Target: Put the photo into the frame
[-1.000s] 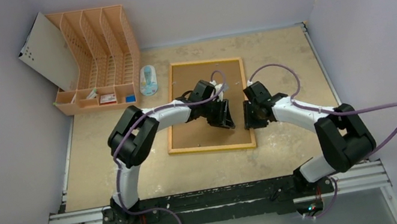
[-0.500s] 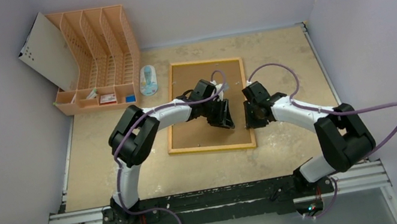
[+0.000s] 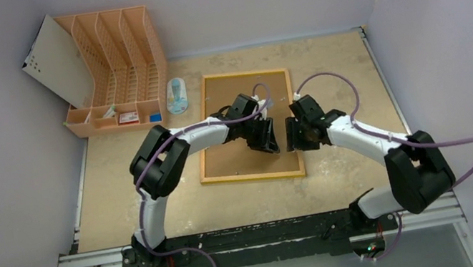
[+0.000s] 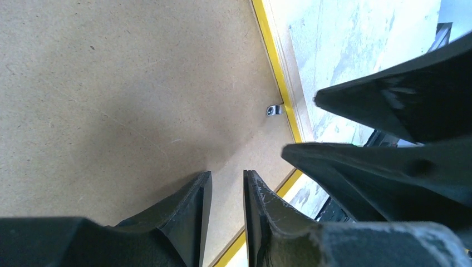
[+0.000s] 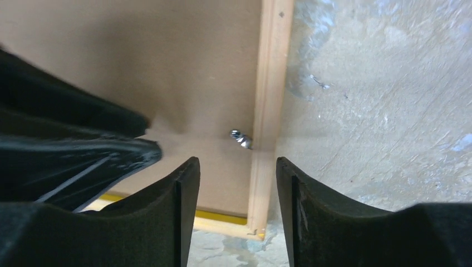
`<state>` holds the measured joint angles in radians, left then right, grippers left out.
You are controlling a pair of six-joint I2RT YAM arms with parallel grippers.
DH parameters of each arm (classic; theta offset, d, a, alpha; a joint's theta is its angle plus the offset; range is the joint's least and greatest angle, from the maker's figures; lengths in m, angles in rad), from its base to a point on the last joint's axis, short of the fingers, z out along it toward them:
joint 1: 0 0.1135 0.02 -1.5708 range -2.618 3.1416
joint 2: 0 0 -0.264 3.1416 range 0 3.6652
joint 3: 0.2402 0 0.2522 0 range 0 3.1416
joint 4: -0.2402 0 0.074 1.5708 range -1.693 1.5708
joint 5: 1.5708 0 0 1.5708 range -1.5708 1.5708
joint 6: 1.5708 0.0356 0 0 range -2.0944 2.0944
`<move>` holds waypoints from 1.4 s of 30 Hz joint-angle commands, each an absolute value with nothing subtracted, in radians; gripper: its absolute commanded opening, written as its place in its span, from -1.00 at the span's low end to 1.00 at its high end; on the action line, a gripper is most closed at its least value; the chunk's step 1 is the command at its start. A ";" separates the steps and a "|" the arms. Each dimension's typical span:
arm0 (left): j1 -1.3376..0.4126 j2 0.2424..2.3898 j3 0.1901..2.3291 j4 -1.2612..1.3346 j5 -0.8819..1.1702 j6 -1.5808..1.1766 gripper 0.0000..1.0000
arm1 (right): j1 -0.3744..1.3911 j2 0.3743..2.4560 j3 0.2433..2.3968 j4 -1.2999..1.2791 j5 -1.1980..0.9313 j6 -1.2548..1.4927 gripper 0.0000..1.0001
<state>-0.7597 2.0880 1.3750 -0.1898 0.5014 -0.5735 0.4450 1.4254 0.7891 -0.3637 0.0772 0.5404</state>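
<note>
frame (image 3: 243, 72) is lying face down mid-table with backing board (image 4: 111, 83) seated in it. right gripper (image 5: 238, 167) is hovering unclenched, straddling the edge tab (image 5: 241, 138), likely to turn it. left gripper (image 4: 227, 189), barely parted and empty, is probably steadying the board. photo is not showing.

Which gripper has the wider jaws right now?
The right gripper: its fingers stand well apart over the frame, while the left gripper shows only a narrow slit.

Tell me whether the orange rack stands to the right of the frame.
No, in the top view the rack stands to the left of the frame.
</note>
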 commanded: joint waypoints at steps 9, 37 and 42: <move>-0.604 1.921 1.418 -0.354 0.400 -0.533 -0.14 | 0.443 1.417 1.049 -0.336 0.233 0.624 0.25; -0.360 1.924 1.331 -0.466 -0.019 -0.403 0.27 | 0.262 2.151 1.668 -0.425 0.316 0.542 0.18; -0.360 1.933 1.314 -0.437 0.006 -0.412 0.21 | 0.255 2.158 1.655 -0.419 0.260 0.483 0.28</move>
<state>-0.3599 1.9301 1.3266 -0.4850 -0.0124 -0.4252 0.2584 2.1593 1.6516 -0.4038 0.3153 0.5476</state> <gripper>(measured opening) 0.625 0.633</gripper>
